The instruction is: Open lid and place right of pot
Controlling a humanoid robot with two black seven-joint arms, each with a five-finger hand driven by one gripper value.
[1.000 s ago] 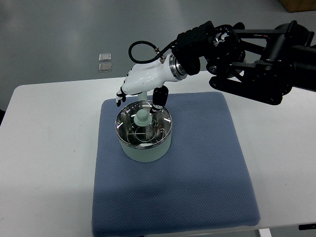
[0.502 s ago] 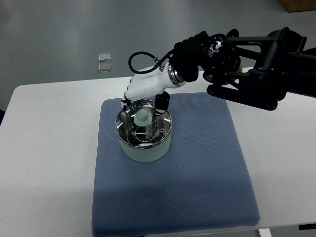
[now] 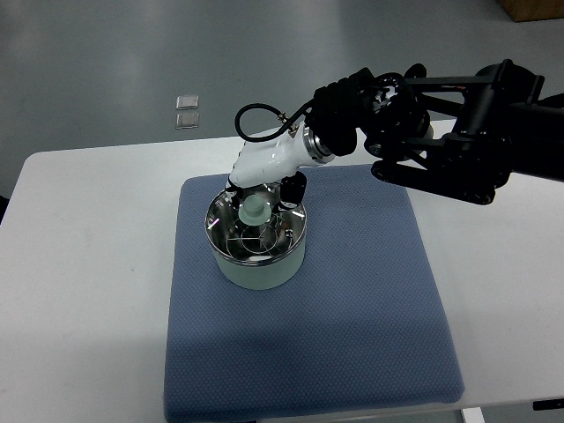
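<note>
Pale green round metal pot (image 3: 257, 264) on blue textured cloth mat (image 3: 352, 308), left of mat centre, on white table (image 3: 88, 264); clear glass lid (image 3: 256, 231) with pale green knob (image 3: 256, 210) seated on pot rim. White right hand (image 3: 263, 181) on black arm from right edge, poised over lid's far side at knob; dark fingers (image 3: 292, 189) pointing down beside knob; grasp on knob impossible to tell.

the pot (image 3: 257, 261) is pale mint green with a shiny silver rim. its lid (image 3: 256, 231) is clear glass, topped by a pale green knob (image 3: 256, 210). the robot hand (image 3: 263, 166) is glossy white with black fingertips, on a black arm (image 3: 441, 132). the mat (image 3: 352, 308) is blue-grey with a fine dotted weave. the desk (image 3: 88, 264) is plain white, the floor (image 3: 106, 62) grey.
</note>
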